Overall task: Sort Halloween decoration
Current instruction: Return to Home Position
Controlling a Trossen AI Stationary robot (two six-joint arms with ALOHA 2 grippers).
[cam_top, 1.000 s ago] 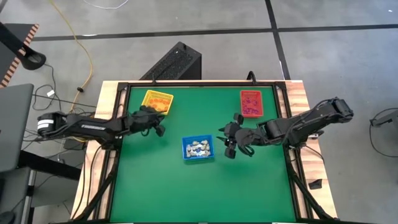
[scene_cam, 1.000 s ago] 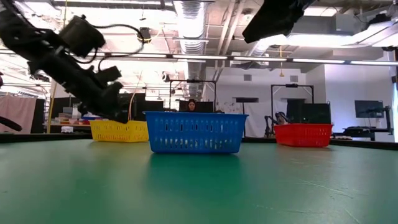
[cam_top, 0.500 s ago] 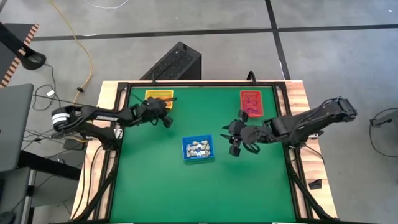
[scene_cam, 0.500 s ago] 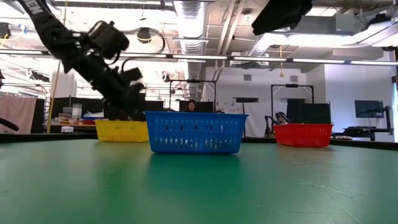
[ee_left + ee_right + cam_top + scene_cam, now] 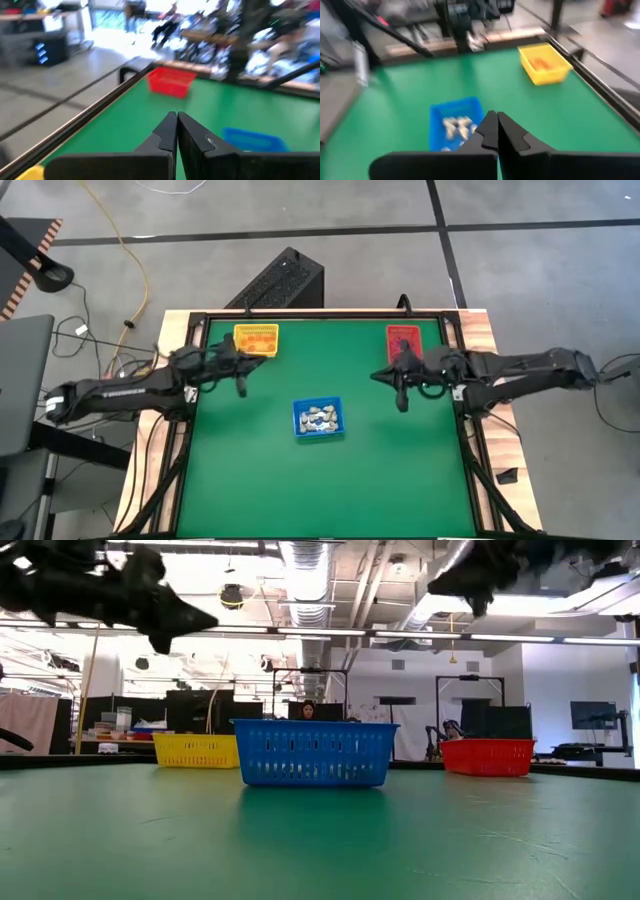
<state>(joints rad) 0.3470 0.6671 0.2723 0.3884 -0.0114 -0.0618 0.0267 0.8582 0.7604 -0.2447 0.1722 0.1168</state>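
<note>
Two hands hang over the counter, fingers pressed together and empty: left hand near the yellow tray, right hand near the red tray. Whitish Halloween decoration lies in the blue tray between them, about equally near to each. The high view looks into the trays, while the low view shows only their walls.

A brand name can be read in the high view. The left arm, at the left of the high view, carries a small pale marking along its link: TROSSEN.
</note>
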